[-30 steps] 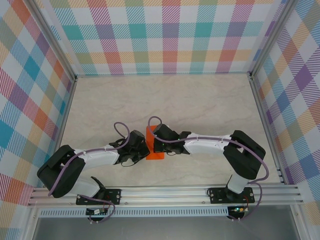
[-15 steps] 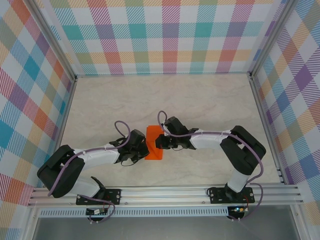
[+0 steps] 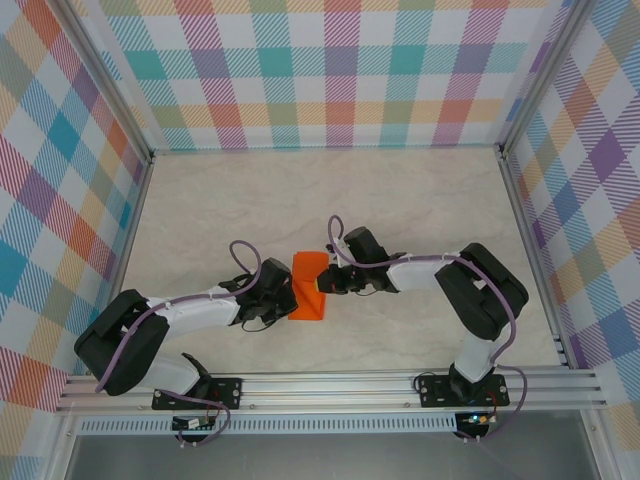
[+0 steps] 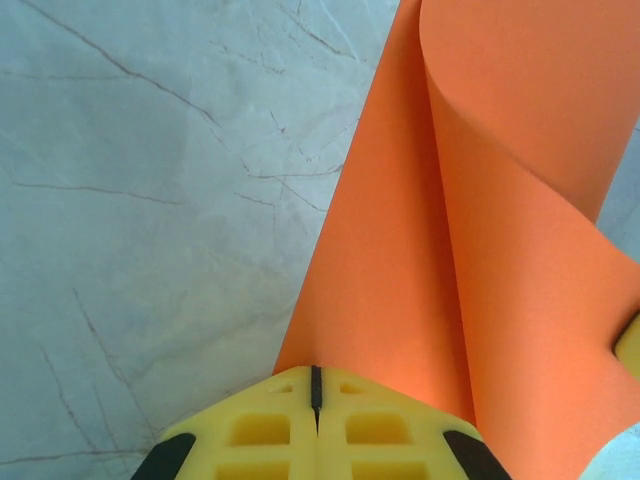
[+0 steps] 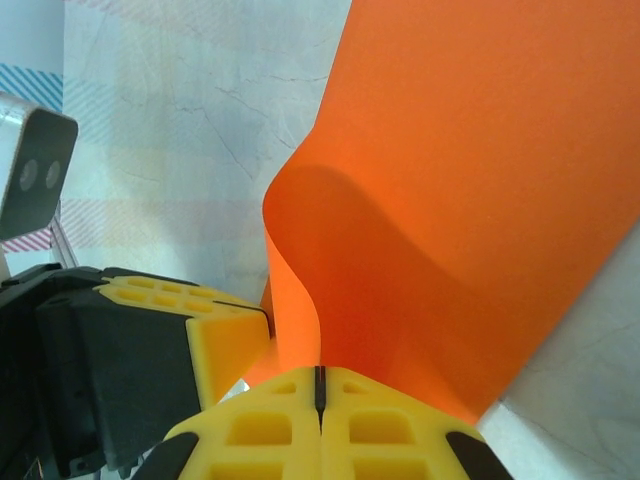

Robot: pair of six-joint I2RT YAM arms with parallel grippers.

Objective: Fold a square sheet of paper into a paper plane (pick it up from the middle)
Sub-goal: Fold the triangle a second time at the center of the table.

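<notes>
The square sheet of paper [image 3: 308, 292] is resting mostly on the tabletop [image 3: 420, 200] toward the near middle, between the two arms [image 3: 190, 312], and is bowing into a loose curl rather than lying flat. The left pincer [image 4: 315, 385] is clenching on one edge of it, closed tight with the orange paper running straight out of the seam. The right pincer [image 5: 320, 380] is gripping the opposite side the same way, and the paper is swelling up from its tips in a soft bend.

The sheet is looking thin, light and floppy, so it is probably sagging wherever it is unsupported. Any sharp pinch is likely to leave a lasting crease. It is also smooth enough to slip, and pulling the arms apart could tear it. The safest hold is probably at opposite edges near mid-side, leaving the centre line free for the fold.
</notes>
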